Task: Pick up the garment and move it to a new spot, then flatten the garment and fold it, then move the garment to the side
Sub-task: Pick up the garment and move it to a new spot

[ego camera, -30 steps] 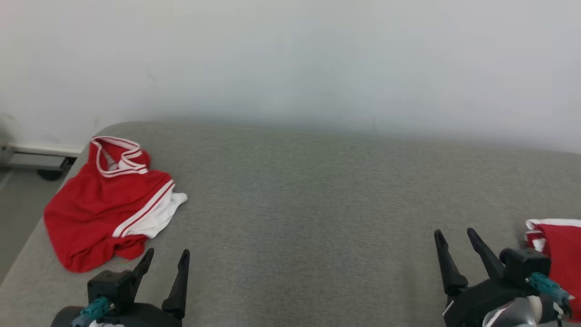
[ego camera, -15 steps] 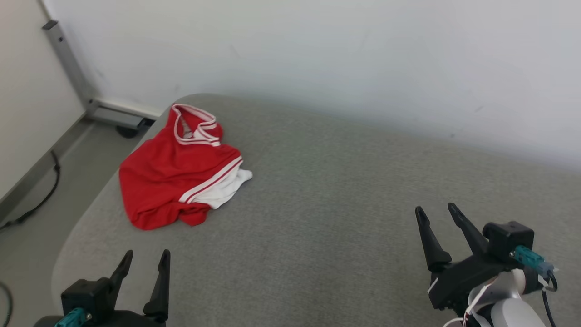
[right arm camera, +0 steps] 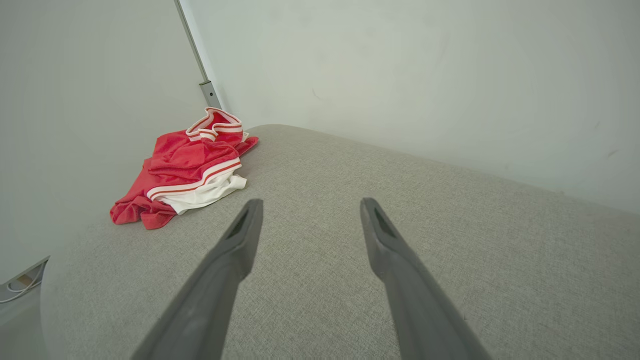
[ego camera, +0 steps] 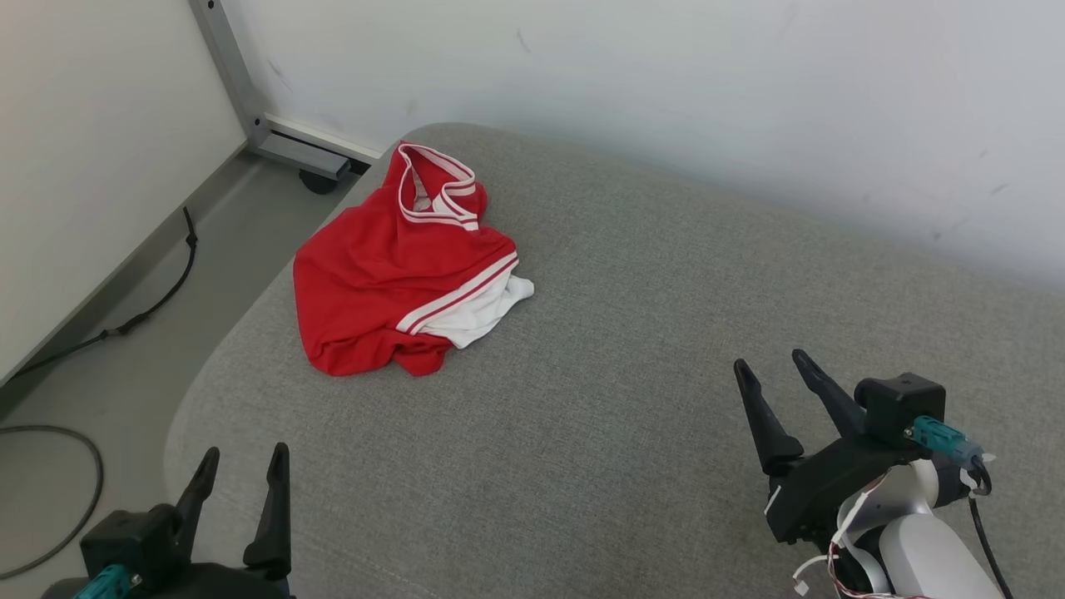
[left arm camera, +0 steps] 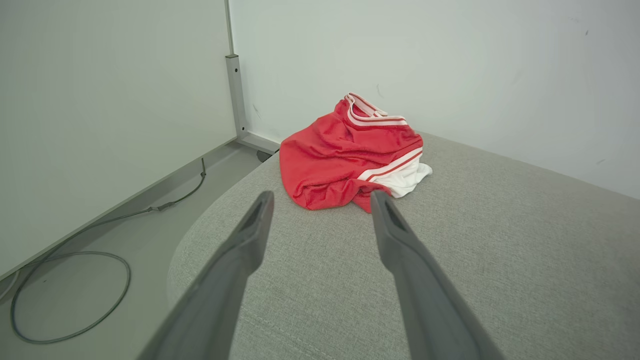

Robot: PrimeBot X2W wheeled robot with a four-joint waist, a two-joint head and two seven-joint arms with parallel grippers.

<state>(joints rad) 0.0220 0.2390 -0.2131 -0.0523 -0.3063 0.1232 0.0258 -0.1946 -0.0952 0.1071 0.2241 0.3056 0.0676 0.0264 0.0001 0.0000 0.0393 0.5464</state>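
A red garment point(ego camera: 391, 270) with white stripes and a white panel lies crumpled near the far left corner of the grey fabric surface point(ego camera: 632, 333). The left wrist view has the garment point(left arm camera: 345, 155) just beyond the fingertips; in the right wrist view the garment point(right arm camera: 187, 167) lies far off to the left. My left gripper point(ego camera: 243, 457) is open over the near left edge, well short of the garment, nothing between its fingers. At the lower right my right gripper point(ego camera: 770, 366) is open and empty above bare fabric.
The grey surface ends in a rounded left edge point(ego camera: 187, 408) with floor below. A black cable point(ego camera: 50, 466) loops on the floor. A metal post on a wheeled base point(ego camera: 274, 133) stands by the white wall point(ego camera: 666, 75) behind the surface.
The camera has swung left, so the garment now sits nearer the picture's middle and a second red garment at the right edge has left view. Both grippers stay open.
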